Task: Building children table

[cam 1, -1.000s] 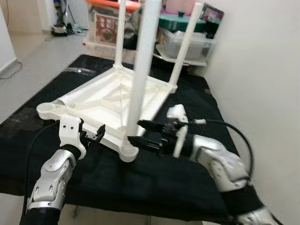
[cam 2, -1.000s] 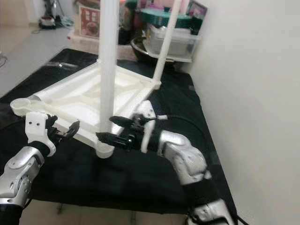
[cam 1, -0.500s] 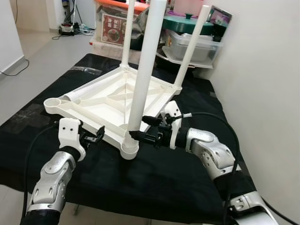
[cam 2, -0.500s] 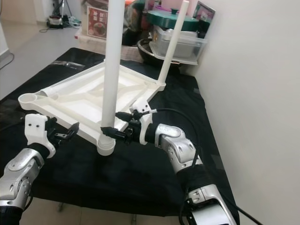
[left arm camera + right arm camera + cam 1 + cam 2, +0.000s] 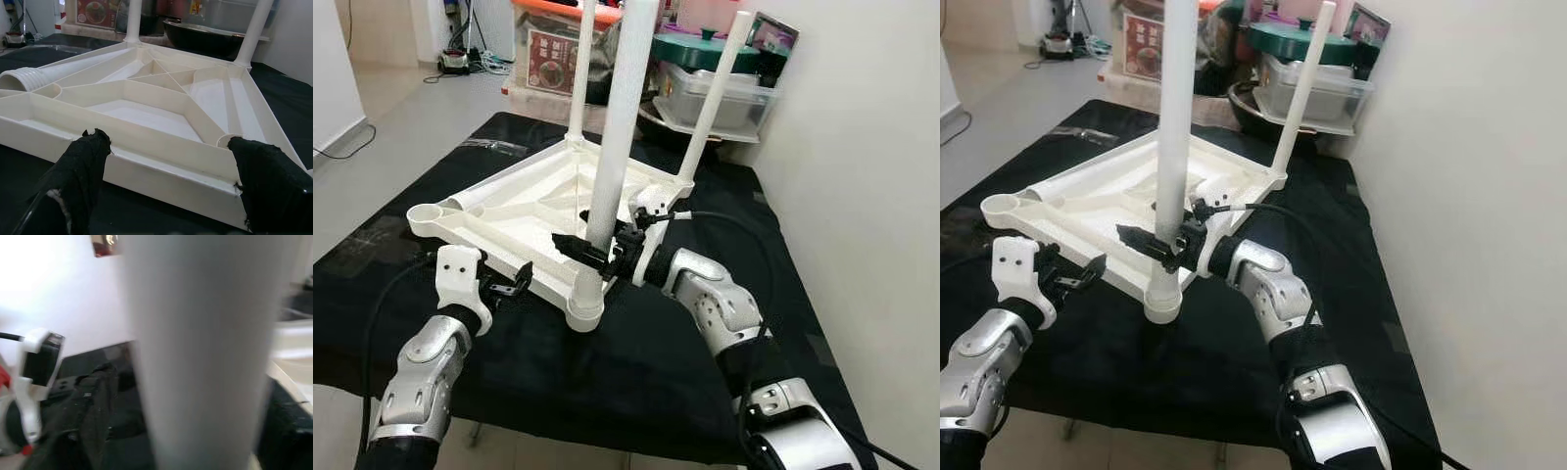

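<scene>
Right gripper [image 5: 582, 245] straddles near leg [image 5: 612, 166]; left gripper [image 5: 514, 279] open beside tabletop [image 5: 509, 211].

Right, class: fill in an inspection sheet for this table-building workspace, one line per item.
Surface: black cloth covering a low platform.
Job's things: white tabletop lying upside down; three legs stand upright in corner sockets, the near leg among them; a fourth leg lies inside the frame, and one corner socket is unfilled.
Clutter: nothing seen on the cloth.
End effectors: right end effector has a finger on each side of the near leg; left end effector open at the tabletop's near edge.
Cables: black cable looping from the right wrist; another at the left arm.
Surroundings: storage boxes behind; white wall on the right.
</scene>
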You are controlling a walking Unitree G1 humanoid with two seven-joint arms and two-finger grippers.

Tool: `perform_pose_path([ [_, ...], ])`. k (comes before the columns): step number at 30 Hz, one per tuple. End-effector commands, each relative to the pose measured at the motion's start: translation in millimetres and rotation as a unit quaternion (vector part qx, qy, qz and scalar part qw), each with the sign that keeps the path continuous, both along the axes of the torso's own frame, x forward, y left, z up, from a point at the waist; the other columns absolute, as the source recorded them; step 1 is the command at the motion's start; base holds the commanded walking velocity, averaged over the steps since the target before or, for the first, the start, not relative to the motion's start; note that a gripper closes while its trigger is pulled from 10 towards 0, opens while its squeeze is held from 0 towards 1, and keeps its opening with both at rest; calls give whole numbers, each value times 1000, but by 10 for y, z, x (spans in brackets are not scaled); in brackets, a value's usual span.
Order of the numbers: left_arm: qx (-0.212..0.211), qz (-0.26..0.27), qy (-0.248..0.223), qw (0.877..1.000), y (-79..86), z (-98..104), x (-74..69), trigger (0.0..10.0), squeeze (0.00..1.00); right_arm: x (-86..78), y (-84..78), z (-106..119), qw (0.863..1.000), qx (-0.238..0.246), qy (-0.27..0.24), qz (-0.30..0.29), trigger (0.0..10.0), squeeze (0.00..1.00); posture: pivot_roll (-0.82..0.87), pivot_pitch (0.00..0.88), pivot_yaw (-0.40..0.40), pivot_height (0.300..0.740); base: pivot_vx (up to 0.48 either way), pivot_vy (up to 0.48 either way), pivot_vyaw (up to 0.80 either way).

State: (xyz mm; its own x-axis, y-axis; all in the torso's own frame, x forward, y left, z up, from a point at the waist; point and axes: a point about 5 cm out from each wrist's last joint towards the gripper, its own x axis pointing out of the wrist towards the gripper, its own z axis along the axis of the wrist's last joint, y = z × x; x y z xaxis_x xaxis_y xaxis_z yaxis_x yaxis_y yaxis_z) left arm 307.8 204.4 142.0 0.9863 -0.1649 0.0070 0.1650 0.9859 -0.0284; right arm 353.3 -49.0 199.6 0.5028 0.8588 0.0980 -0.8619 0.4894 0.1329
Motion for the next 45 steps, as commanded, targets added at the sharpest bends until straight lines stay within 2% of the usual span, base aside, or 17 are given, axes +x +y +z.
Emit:
perform_pose_path([
  [1,0,-5,4,1000,-27,-29,-6,10000,0,22,-41,-30,1000,-16,-6,-14,0,0,144,0,-190,740,0,0,0],
  [10,-2,-9,5,1000,-29,-27,4,10000,0,127,-171,-272,988,-71,41,-129,0,0,135,0,-184,740,0,0,0],
  [12,-1,-9,5,1000,-25,-25,-1,10000,0,268,-421,-417,940,-84,110,-310,0,0,129,0,-188,740,0,0,0],
  [13,-1,-9,5,1000,-25,-25,-1,10000,0,268,-421,-417,940,-84,110,-310,0,0,129,0,-188,740,0,0,0],
  [14,-2,-8,5,1000,-25,-24,-5,10000,0,292,-607,-507,898,-81,147,-406,0,0,125,0,-192,740,0,0,0],
  [15,-2,-8,5,1000,-25,-24,-5,10000,0,292,-607,-507,898,-81,147,-406,0,0,125,0,-192,740,0,0,0],
  [16,-2,-7,4,1000,-24,-25,-9,10000,0,253,-858,-614,840,-82,172,-508,0,0,125,0,-192,740,0,0,0],
  [17,-2,-7,4,1000,-24,-25,-9,10000,0,253,-858,-614,840,-82,172,-508,0,0,125,0,-192,740,0,0,0],
  [19,-2,-5,4,1000,-9,-24,-19,10000,0,-57,-1191,-670,779,-84,148,-604,0,0,119,0,-182,740,0,0,0],
  [20,-2,-5,4,1000,-9,-24,-19,10000,0,-57,-1191,-670,779,-84,148,-604,0,0,119,0,-182,740,0,0,0],
  [21,-2,-6,4,1000,1,-24,-19,10000,0,-142,-1148,-631,800,-87,132,-579,10000,0,104,0,-172,740,0,0,0],
  [29,-3,-7,5,1000,20,-22,-4,10000,0,-286,-938,-446,861,-57,96,-496,10000,0,85,0,-157,740,0,0,0],
  [30,-3,-7,5,1000,13,-22,4,10000,0,-274,-912,-339,878,-35,74,-471,10000,1000,87,0,-160,740,0,0,0],
  [34,-3,-8,5,1000,8,-24,8,10000,0,-244,-887,-258,896,-23,57,-439,10000,1000,89,0,-163,740,0,0,0],
  [35,-3,-7,4,1000,3,-25,8,10000,0,-216,-858,-157,923,-10,28,-384,10000,0,96,0,-166,740,0,0,0],
  [38,-2,-7,3,1000,-2,-24,7,10000,0,-191,-983,21,968,-27,-46,-244,10000,0,93,0,-172,740,0,0,0],
  [45,-4,-9,1,1000,-12,-26,11,10000,0,-214,-1119,-20,984,-94,-57,-139,10000,0,94,0,-174,740,0,0,0],
])
